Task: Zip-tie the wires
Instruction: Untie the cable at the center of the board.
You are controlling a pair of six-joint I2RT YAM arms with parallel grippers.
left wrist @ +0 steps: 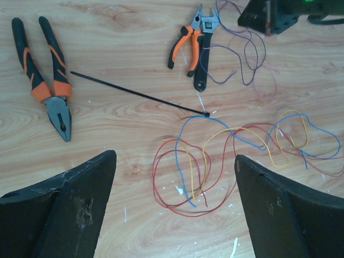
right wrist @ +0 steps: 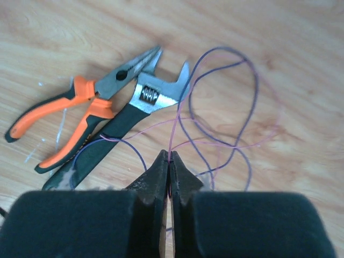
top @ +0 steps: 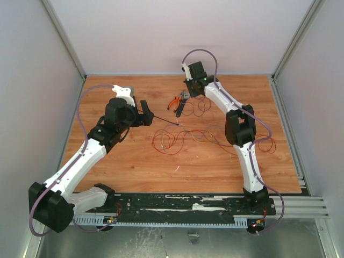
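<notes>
The wires lie spread over the middle of the wooden table, as red, yellow and blue loops. Thin purple and pink strands lie farther back. My right gripper is shut on one pink strand of the wires, just by the tools; in the top view it points down at the back of the table. The zip tie, a straight black strip, lies flat with its head touching the tangle. My left gripper hangs open above the red loops and holds nothing.
Small orange-handled pliers and a black adjustable wrench lie together beside the right gripper. Larger black-and-orange pliers lie at the zip tie's tail end. More red wire loops lie by the right arm. Grey walls enclose the table.
</notes>
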